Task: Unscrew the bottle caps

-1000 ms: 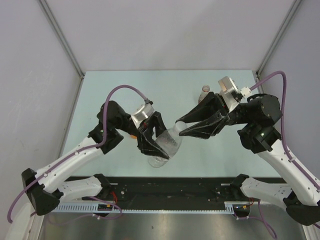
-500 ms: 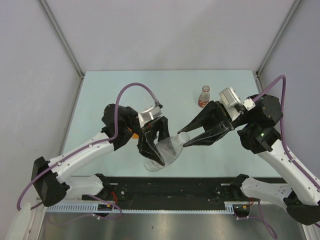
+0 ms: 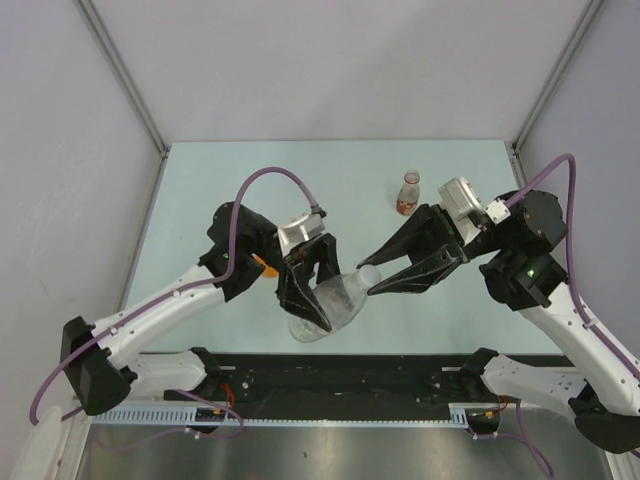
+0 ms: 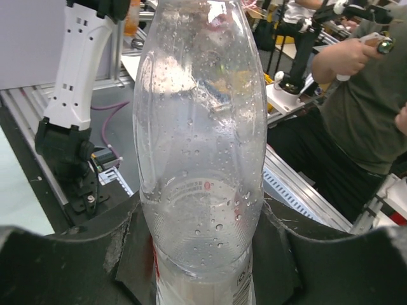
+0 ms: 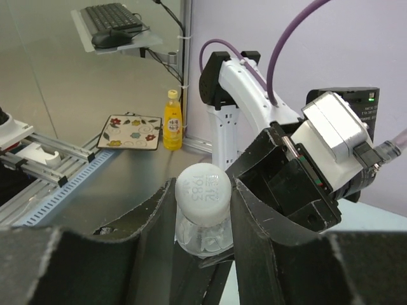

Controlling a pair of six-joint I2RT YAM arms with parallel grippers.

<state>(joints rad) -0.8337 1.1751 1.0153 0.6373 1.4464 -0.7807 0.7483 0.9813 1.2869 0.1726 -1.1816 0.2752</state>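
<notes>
My left gripper (image 3: 312, 300) is shut on the body of a clear plastic bottle (image 3: 338, 298) and holds it tilted above the table's near edge, neck pointing right. In the left wrist view the droplet-covered bottle (image 4: 200, 127) fills the space between my fingers (image 4: 76, 254). My right gripper (image 3: 372, 280) is shut on the bottle's white cap (image 3: 367, 277). In the right wrist view the cap (image 5: 203, 185) sits squeezed between both fingers. A small bottle with a reddish label and a pale cap (image 3: 408, 192) stands upright at the back right.
A bit of something orange (image 3: 266, 266) peeks from behind my left arm and is mostly hidden. Grey walls close off the table (image 3: 220, 180) at the left, back and right. A black rail (image 3: 340, 375) runs along the near edge.
Both grippers and the clear bottle have moved slightly right and nearer. The right arm has moved slightly nearer, uncovering the rest of the small bottle. Over the last half second almost nothing moved.
</notes>
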